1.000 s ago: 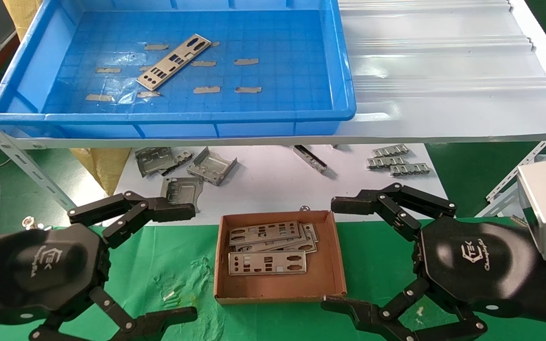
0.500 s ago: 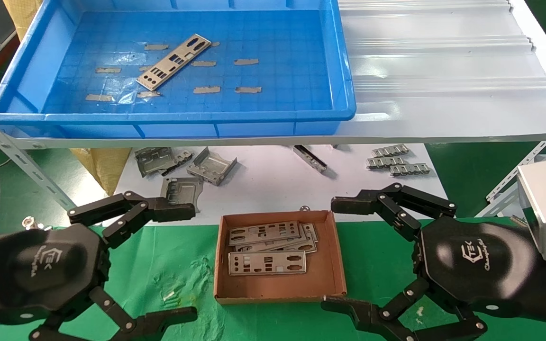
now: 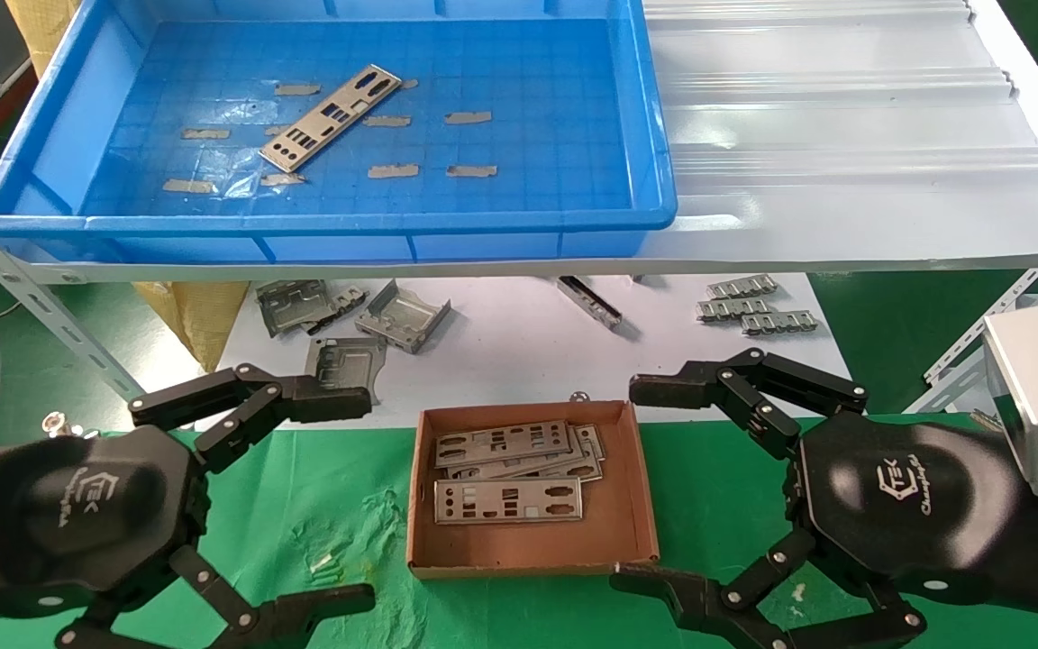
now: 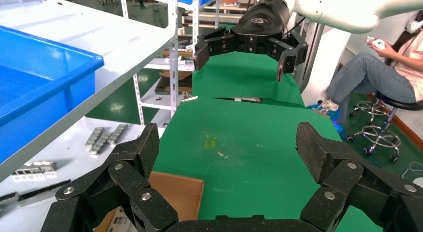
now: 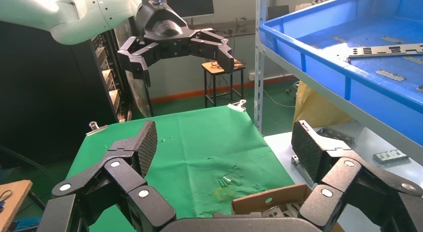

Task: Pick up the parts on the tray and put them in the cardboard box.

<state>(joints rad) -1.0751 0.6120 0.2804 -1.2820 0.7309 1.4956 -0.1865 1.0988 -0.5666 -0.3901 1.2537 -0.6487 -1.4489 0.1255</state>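
Note:
One silver plate (image 3: 331, 117) lies slanted on the floor of the blue tray (image 3: 321, 225) on the upper shelf; it also shows in the right wrist view (image 5: 386, 49). The cardboard box (image 3: 632, 532) sits on the green cloth between my arms and holds several plates (image 3: 507, 500). My left gripper (image 3: 352, 498) is open and empty, left of the box. My right gripper (image 3: 641, 482) is open and empty, right of the box. Both hover low over the cloth, below the shelf.
The white corrugated sheet (image 3: 843, 135) covers the shelf right of the tray. Folded grey brackets (image 3: 402, 315) and small ribbed strips (image 3: 753, 306) lie on the white surface under the shelf. Slotted shelf struts (image 3: 32, 297) slant at both sides.

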